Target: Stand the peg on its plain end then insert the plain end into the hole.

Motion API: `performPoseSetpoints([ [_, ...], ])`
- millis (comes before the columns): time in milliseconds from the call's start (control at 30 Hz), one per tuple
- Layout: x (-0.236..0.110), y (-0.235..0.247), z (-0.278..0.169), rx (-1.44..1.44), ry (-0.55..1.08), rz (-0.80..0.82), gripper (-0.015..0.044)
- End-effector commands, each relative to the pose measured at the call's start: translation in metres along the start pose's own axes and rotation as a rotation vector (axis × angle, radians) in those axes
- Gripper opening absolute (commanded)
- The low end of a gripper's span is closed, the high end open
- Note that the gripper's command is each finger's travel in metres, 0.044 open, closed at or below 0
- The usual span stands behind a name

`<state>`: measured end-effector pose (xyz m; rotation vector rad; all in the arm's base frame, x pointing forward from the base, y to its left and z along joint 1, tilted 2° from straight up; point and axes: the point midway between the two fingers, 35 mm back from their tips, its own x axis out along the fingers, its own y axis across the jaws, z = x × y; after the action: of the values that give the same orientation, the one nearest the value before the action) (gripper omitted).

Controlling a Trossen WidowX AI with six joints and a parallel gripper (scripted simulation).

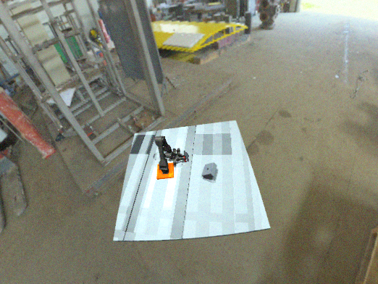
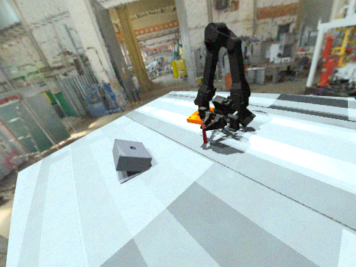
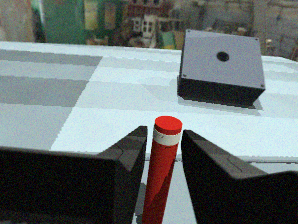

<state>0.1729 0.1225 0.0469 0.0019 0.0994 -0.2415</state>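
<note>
Workshop with metal racks [image 1: 47,83], grey-striped white table [image 1: 217,214], sloped panel [image 2: 131,156] well apart from arm, red peg [image 3: 162,172] upright on table, white band up, between parted fingers of gripper [image 3: 161,150], slim gaps either side

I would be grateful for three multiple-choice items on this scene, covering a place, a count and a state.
1. Where is the white band on the peg?
A. near its top end
B. at its middle
C. against the table

2. How many holes show in the sloped panel's face?
A. none
B. one
C. three

3. How does the peg stand?
A. lying flat
B. seated in the hole
C. upright on the table

Answers:
1 A: the white band sits just under the peg's red top.
2 B: the panel shows a single hole.
3 C: it stands upright on the table between the slightly parted fingers of the gripper.
</note>
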Motion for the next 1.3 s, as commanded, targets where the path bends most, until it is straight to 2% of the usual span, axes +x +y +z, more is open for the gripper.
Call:
performPoseSetpoints([
  [0, 0.0000, -0.0001, 0.0000, -0.002, 0.000, 0.000, 0.0130],
  [1000, 0.0000, -0.0001, 0.0000, -0.002, 0.000, 0.000, 0.0130],
  [1267, 0.0000, -0.0001, 0.0000, -0.002, 0.000, 0.000, 0.0340],
])
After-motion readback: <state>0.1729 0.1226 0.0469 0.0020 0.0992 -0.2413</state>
